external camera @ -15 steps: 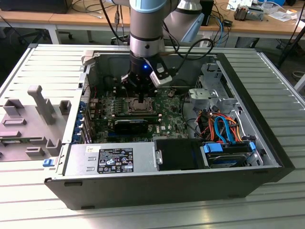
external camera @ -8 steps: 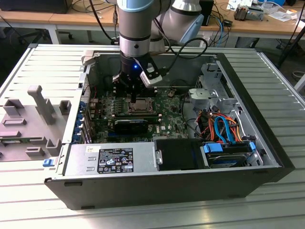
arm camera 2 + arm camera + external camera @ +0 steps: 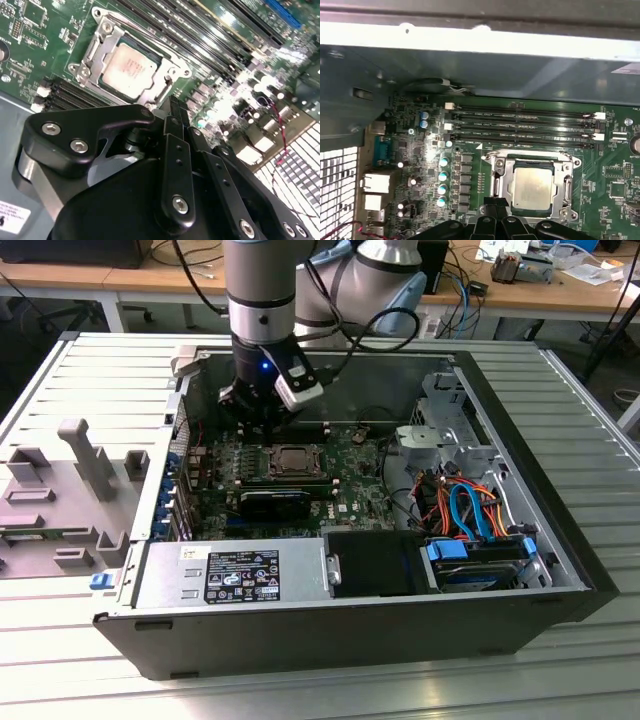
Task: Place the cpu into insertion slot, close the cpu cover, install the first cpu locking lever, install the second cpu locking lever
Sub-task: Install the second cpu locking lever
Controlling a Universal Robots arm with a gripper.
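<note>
**Ana:** Exterior view first: where is the arm?

**Ben:** It comes down from the top centre of the frame into the open computer case [image 3: 560,540]. The gripper [image 3: 262,412] hangs over the green motherboard [image 3: 350,490], just above the insertion slot [image 3: 297,461] near the middle of the frame.

**Ana:** And the cpu?

**Ben:** It already sits in the slot. In the first wrist view the cpu [image 3: 532,186] lies flat at lower right of centre, its dull silver top showing through the cpu cover [image 3: 568,187], which lies down around it. The second wrist view shows the same chip [image 3: 129,71] in the upper left part of the frame.

**Ana:** What about the jaws?

**Ben:** Drawn together and holding nothing. In the second wrist view the black fingers [image 3: 176,150] meet at a tip just beside the socket's edge.

**Ana:** Anything else nearby?

**Ben:** Long memory slots [image 3: 520,125] run beside the socket, between it and the case wall.
</note>
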